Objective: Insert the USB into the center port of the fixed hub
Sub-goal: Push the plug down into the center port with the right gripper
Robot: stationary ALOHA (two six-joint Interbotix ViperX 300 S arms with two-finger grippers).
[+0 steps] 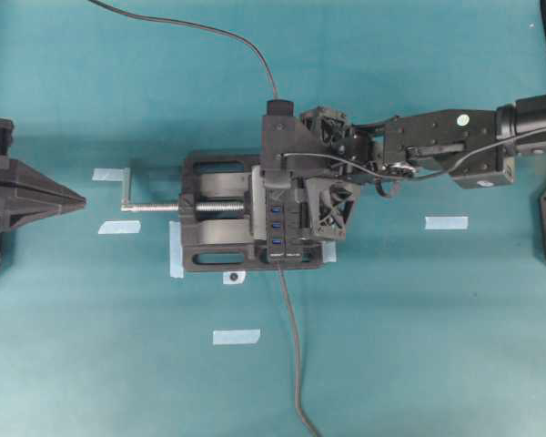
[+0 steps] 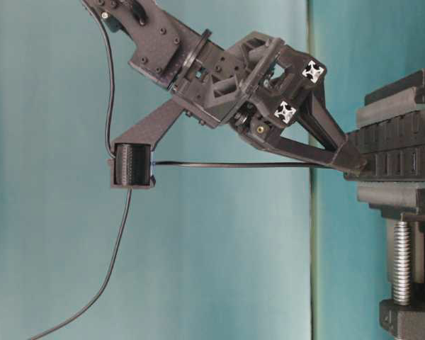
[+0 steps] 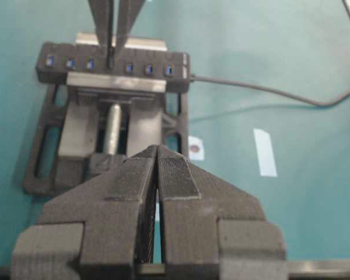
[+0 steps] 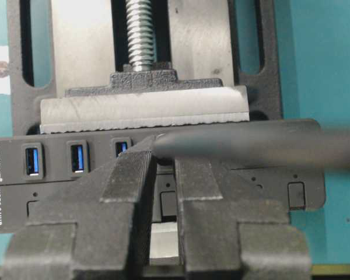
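Overhead exterior view, left to right: left gripper [image 1: 68,201] parked at the left edge, fingers pressed together on nothing, well apart from the vise [image 1: 220,222]; silver screw [image 1: 155,207] running right into the vise at centre; fixed hub [image 1: 279,223] clamped along the vise's right side, three blue ports showing below the right gripper [image 1: 278,177], which reaches in from the right edge and covers the upper half of the hub. Hub's own lead [image 1: 296,364] trailing down to the bottom edge; thin cable [image 1: 209,29] curving in from the upper left to the right arm. Strips of pale tape [image 1: 237,336] scattered on the teal table [image 1: 437,346]. Left wrist view: closed left fingers [image 3: 166,181] in the foreground, right fingertips [image 3: 108,35] coming down at upper left onto the hub's row of ports, at about the middle of it. Right wrist view: right fingers [image 4: 125,181] nearly closed, narrow gap between them, tips at the hub face; USB [image 4: 161,142] pinched at the tips, its cable a blurred dark bar running right; center port hidden behind the fingers, so cannot tell whether the plug is seated.
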